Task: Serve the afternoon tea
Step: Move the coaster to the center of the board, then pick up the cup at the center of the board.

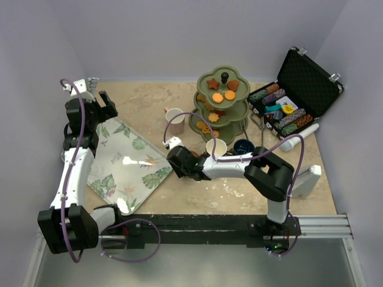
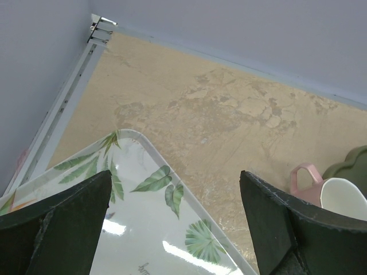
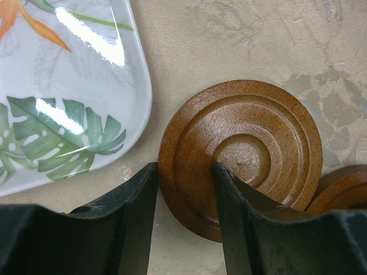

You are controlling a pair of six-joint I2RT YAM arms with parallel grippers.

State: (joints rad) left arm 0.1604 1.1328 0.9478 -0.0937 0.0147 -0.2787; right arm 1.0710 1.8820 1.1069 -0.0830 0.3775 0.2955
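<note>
My right gripper (image 3: pixel 183 189) is partly open at the rim of a round brown saucer (image 3: pixel 246 149), one finger outside the edge and one on its top. A second saucer (image 3: pixel 344 189) lies beside it at the right. In the top view the right gripper (image 1: pixel 179 162) is low beside the tray's right corner. The olive-green three-tier stand (image 1: pixel 221 104) holds orange and brown biscuits (image 1: pixel 217 97). The pinkish-white cup (image 1: pixel 174 119), cream cup (image 1: pixel 216 147) and navy cup (image 1: pixel 243 146) stand round its base. My left gripper (image 1: pixel 108 107) is open and empty above the tray's far corner (image 2: pixel 175 195).
The leaf-patterned white tray (image 1: pixel 128 167) lies at the left and also shows in the right wrist view (image 3: pixel 57 86). The open black poker chip case (image 1: pixel 299 89) stands at the back right. A white cylinder (image 1: pixel 296 140) lies in front of it. Walls close off the left and back.
</note>
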